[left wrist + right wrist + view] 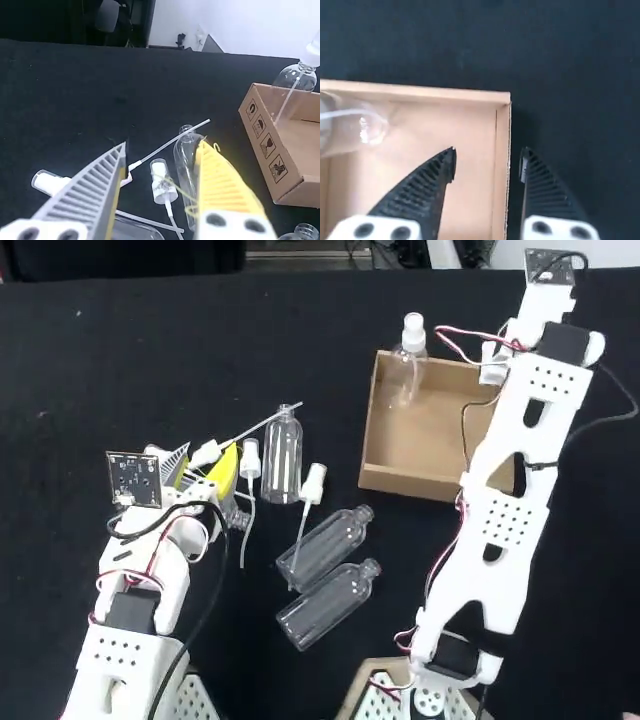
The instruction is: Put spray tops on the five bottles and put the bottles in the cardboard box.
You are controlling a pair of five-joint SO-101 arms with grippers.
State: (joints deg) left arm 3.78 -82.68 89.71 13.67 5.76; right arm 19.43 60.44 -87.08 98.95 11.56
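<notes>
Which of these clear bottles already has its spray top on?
The bottle in the cardboard box, at a far corner: a white spray top caps it. The bottles out on the black table have bare, open necks.

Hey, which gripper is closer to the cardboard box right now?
Right. The right gripper straddles a wall of the cardboard box, one finger over the inside, one outside. The left gripper hangs apart from it, over the loose spray tops.

A flat black fabric tabletop (120,370) spreads across the scene. Past its far edge rises a plain white wall (250,22), with indistinct dark furniture (107,17) beside it.
</notes>
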